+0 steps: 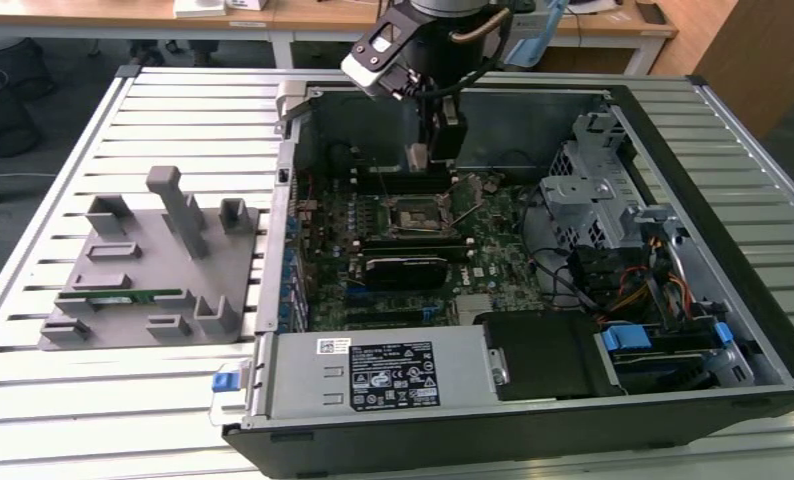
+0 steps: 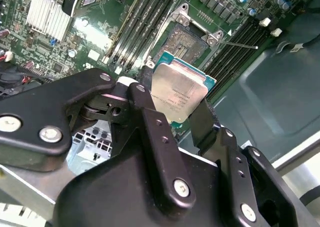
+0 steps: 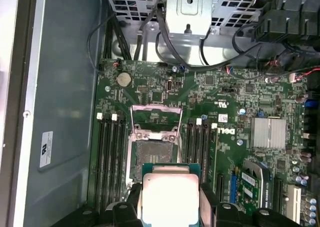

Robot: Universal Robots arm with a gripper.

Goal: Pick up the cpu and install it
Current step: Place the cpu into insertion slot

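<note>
Gripper (image 3: pixel 171 203) closed on the cpu (image 3: pixel 170 194); chip is clamped at two opposite edges between the black fingers (image 2: pixel 150 117).

Cpu as seen in both wrist views: flat, square, silvery-white metal top with faint print, thin green edge around it.

Chip is held in the air above the motherboard (image 3: pixel 225 92), inside the open computer case (image 1: pixel 771 330), close to the empty socket (image 3: pixel 152 154); not seated. Socket frame (image 3: pixel 155 118) is swung open. Case is laid on the slatted table (image 1: pixel 170 110).

Slatted table (image 1: pixel 104 400): computer case (image 1: pixel 531 442), grey fixture (image 1: pixel 184 210)
</note>
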